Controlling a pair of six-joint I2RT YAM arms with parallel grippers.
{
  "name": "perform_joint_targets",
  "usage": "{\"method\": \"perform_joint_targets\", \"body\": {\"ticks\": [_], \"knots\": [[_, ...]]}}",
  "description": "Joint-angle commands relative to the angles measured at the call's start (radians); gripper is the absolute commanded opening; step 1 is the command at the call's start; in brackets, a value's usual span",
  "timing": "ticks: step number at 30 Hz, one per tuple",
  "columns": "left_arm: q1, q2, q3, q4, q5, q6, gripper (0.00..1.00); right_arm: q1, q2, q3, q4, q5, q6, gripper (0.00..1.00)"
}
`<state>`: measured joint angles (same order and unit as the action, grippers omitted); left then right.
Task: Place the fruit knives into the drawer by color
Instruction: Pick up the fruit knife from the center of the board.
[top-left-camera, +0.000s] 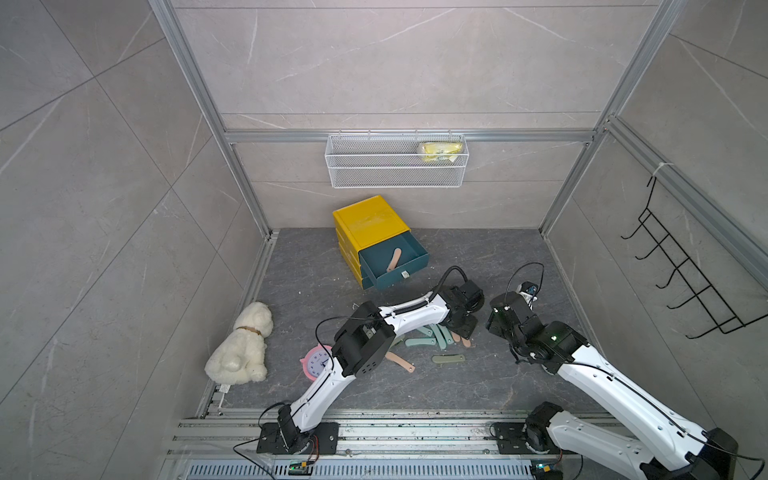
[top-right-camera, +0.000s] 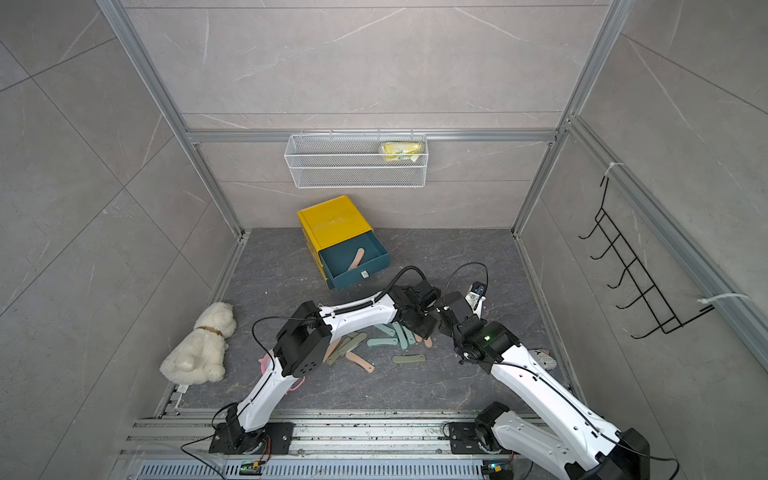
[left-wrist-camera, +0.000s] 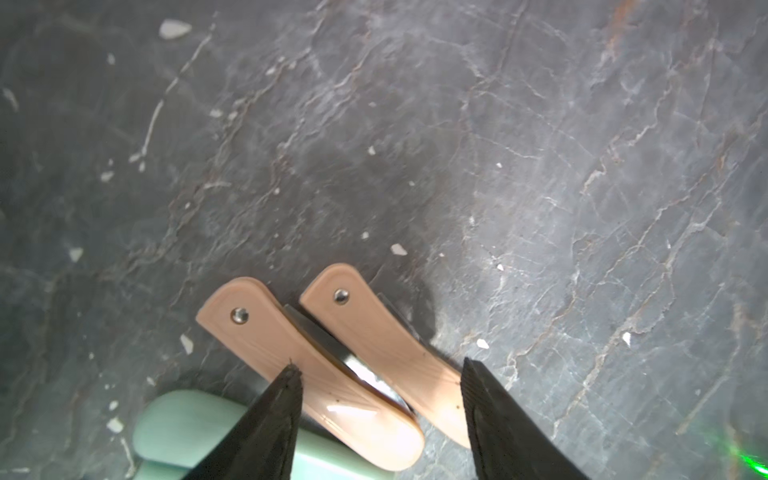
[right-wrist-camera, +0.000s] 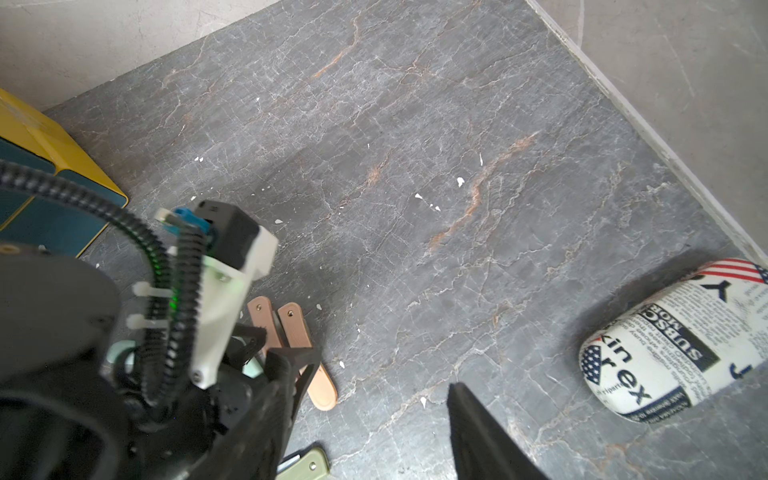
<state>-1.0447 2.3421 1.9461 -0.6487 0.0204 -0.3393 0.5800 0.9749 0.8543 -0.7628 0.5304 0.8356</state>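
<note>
The yellow chest (top-left-camera: 370, 220) stands at the back with its top teal drawer (top-left-camera: 399, 279) pulled out; one pink fruit knife (top-left-camera: 394, 259) lies inside. Several pink, teal and olive fruit knives (top-left-camera: 419, 343) are scattered on the floor under my left arm. In the left wrist view my left gripper (left-wrist-camera: 381, 365) is open, low over two side-by-side pink knives (left-wrist-camera: 266, 332) (left-wrist-camera: 374, 328), its fingers straddling them, next to a teal knife (left-wrist-camera: 183, 424). My right gripper (right-wrist-camera: 370, 382) is open with nothing held between its fingers, just right of that pink pair (right-wrist-camera: 322, 390).
A white plush dog (top-left-camera: 241, 345) and a pink clock (top-left-camera: 313, 361) lie at the left. A newspaper-print pouch (right-wrist-camera: 673, 353) sits by the right wall. A wire basket (top-left-camera: 395, 160) hangs on the back wall, and a black hook rack (top-left-camera: 690, 282) on the right wall.
</note>
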Motion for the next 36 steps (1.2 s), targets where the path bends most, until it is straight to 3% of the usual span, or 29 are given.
{"method": "perform_joint_targets", "body": {"ticks": [1,8,12,19,23,26,36], "knots": [[-0.021,0.025,0.028,-0.053,-0.033,0.051,0.65,-0.006,-0.011,-0.023,-0.008,-0.006,0.008,0.64],[-0.039,-0.004,0.021,-0.004,0.071,0.047,0.64,-0.014,-0.017,-0.025,-0.011,-0.007,0.007,0.64],[-0.055,0.007,0.057,-0.021,0.073,0.032,0.63,-0.023,-0.035,-0.022,-0.020,-0.001,0.007,0.64],[-0.057,-0.065,0.012,-0.021,-0.036,-0.018,0.64,-0.035,-0.060,-0.016,-0.032,-0.002,-0.002,0.64],[-0.051,-0.076,-0.013,-0.051,-0.100,-0.039,0.59,-0.037,-0.059,-0.011,-0.031,-0.007,-0.005,0.64],[-0.044,-0.068,-0.015,-0.064,-0.120,-0.052,0.54,-0.038,-0.059,-0.011,-0.026,-0.013,-0.005,0.64],[-0.017,0.009,0.042,-0.128,-0.141,-0.062,0.52,-0.041,-0.067,-0.003,-0.028,-0.024,-0.006,0.64]]}}
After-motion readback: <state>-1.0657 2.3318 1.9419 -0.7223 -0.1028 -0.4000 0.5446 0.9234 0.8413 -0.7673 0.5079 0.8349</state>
